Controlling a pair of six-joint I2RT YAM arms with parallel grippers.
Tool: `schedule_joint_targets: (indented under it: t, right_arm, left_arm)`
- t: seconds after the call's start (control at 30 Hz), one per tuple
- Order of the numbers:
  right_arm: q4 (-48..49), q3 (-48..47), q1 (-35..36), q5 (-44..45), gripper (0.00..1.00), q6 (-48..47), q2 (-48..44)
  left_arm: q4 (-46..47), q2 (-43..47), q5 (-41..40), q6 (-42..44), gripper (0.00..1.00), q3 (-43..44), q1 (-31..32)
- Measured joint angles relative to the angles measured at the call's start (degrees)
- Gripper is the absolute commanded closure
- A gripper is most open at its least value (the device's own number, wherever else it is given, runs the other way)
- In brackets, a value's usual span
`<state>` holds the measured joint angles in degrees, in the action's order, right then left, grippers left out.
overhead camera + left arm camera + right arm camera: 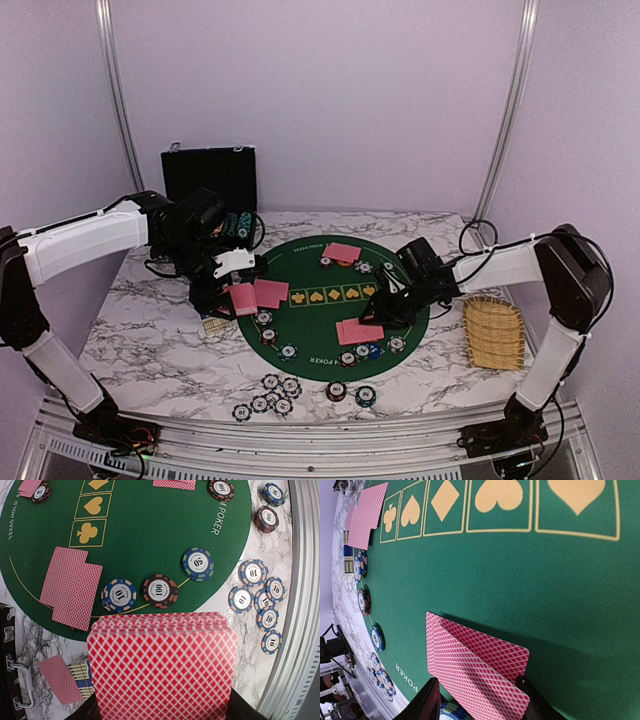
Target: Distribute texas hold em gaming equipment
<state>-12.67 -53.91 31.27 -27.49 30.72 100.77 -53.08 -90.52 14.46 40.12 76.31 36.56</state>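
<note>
My left gripper (240,283) (162,712) is shut on a deck of red-backed playing cards (162,670), held over the left edge of the green poker mat (320,315). A pair of cards (270,293) lies on the mat beside it, with chips (159,591) in a row nearby. My right gripper (385,312) (480,706) stands open low over the near-right pair of cards (475,665) (360,332). Its fingers (427,702) flank the upper card's near end, which rests over a chip stack (451,712). Another pair of cards (342,252) lies at the mat's far side.
A black case (210,178) stands open at the back left. A woven yellow tray (493,332) lies at the right. Loose chips (272,395) cluster on the marble near the front edge, with two more (350,393) beside them. A striped box (80,675) and a card lie left of the mat.
</note>
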Motion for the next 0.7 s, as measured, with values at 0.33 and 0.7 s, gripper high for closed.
schedule_joint_targets:
  t: [0.33,0.7]
  right_arm:
    - [-5.7,-2.4,0.0,6.4,0.17,-1.1,-3.8]
    - [6.1,-2.5,6.8,2.2,0.06,9.5,-9.0]
  left_arm:
    - [0.0,0.0,0.0,0.0,0.99,0.0,0.0]
    - [0.0,0.0,0.1,0.0,0.99,0.0,0.0]
